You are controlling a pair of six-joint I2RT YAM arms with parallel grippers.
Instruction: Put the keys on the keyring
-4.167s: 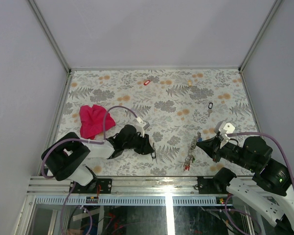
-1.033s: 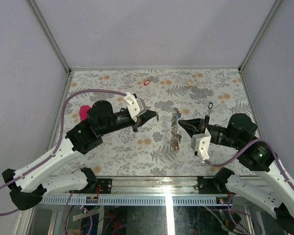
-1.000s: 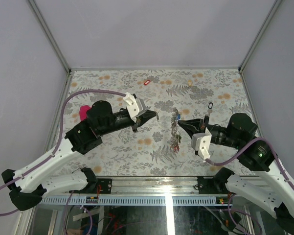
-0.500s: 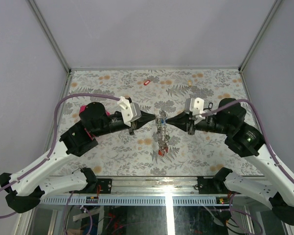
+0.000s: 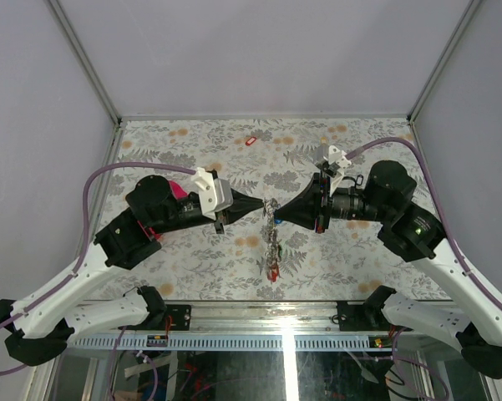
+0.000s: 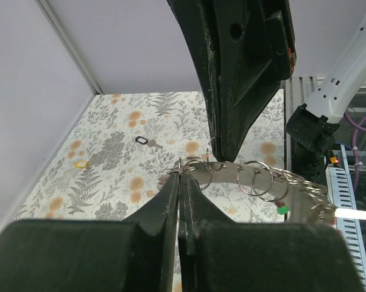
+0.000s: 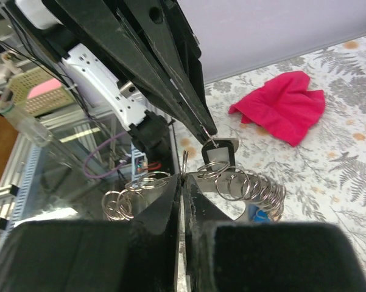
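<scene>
- Item: large thin grey metal keyring (image 5: 272, 241), fringed with small silver split rings and a few coloured plastic tags (image 5: 272, 269). It is hanging above the middle of the floral-patterned tabletop (image 5: 192, 142), between the two arms and clear of the surface.
- Right gripper (image 5: 277, 216): its fingers are pressing together and pinching the keyring's wire at its far end.
- Left gripper (image 5: 264, 205): its fingers are pressing together. The right wrist view shows them nipping a small split loop that carries a black tag (image 7: 222, 152), apparently a key being offered to the ring. The exact contact is too fine to confirm.
- Step in hand, as judged: feeding that loop onto the ring's wire.
- Doing it well: the right claw should be gripping firmly while both claws are moving. The loop wants to be meeting the wire squarely and sliding along it, not pushing against it. The fingertips are nearly touching, so the moves should be small, and the hanging rings should not be swinging.
- Orientation: from above the keyring is showing as a narrow line, its long axis running from the fingertips toward the near edge. In the left wrist view it is stretching away as a shallow band, dipping slightly. Its true tilt cannot be told.
- Also present: a red-tagged key (image 5: 251, 140) lying near the far edge, and a magenta cloth (image 7: 280, 106).
</scene>
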